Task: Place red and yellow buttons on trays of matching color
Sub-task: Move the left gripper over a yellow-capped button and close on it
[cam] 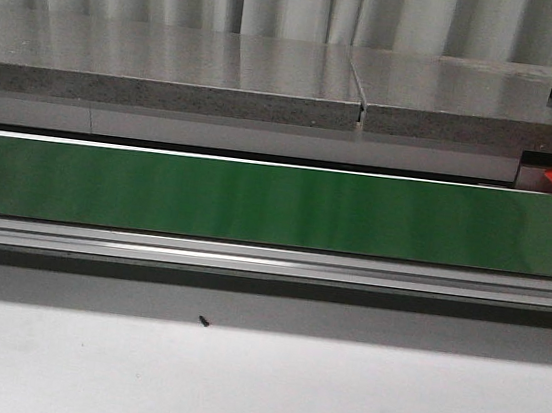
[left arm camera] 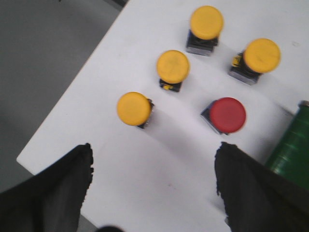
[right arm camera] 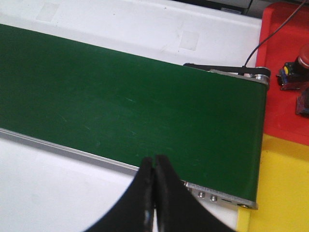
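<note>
Under the left gripper [left arm camera: 153, 186], black fingers spread wide, four round yellow push buttons [left arm camera: 173, 66] ring a round red push button [left arm camera: 227, 115] from nine to one o'clock on the white table [left arm camera: 145, 183]. Right gripper [right arm camera: 153, 193] pinched empty over the green conveyor belt [right arm camera: 120, 101], red plastic tray [right arm camera: 285, 72] and yellow plastic tray [right arm camera: 282, 193] at three o'clock.

Left hand [left arm camera: 153, 186]: black matte fingers (ragged edges); right hand [right arm camera: 153, 198]: black tapered fingers.
</note>
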You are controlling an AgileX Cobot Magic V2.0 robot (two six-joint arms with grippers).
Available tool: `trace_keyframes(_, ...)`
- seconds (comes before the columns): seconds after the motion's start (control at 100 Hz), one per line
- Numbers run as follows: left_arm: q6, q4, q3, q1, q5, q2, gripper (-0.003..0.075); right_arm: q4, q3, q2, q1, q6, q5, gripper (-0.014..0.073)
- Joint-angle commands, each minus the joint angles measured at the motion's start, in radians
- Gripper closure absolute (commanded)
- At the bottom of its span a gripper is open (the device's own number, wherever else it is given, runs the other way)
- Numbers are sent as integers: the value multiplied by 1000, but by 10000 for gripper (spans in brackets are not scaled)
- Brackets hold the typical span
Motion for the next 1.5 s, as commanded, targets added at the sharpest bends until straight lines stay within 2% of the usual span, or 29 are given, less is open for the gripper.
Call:
trace_keyframes(0.0,-25,0,-33,35,-50,-10,205,14,-28,-14,1,-5,-47,662)
trace_keyframes(0.62,-70,66,-37,72,-175,235,205,14,-28,-14,1,-5,-47,662)
trace_keyframes(1.36,-66,12,-41,75,-214,327,206,14,-28,-13,1,-5,-46,662)
trace_keyframes(1.49,-66,3,-41,75,-212,327,238,14,-28,-13,1,-5,-46,662)
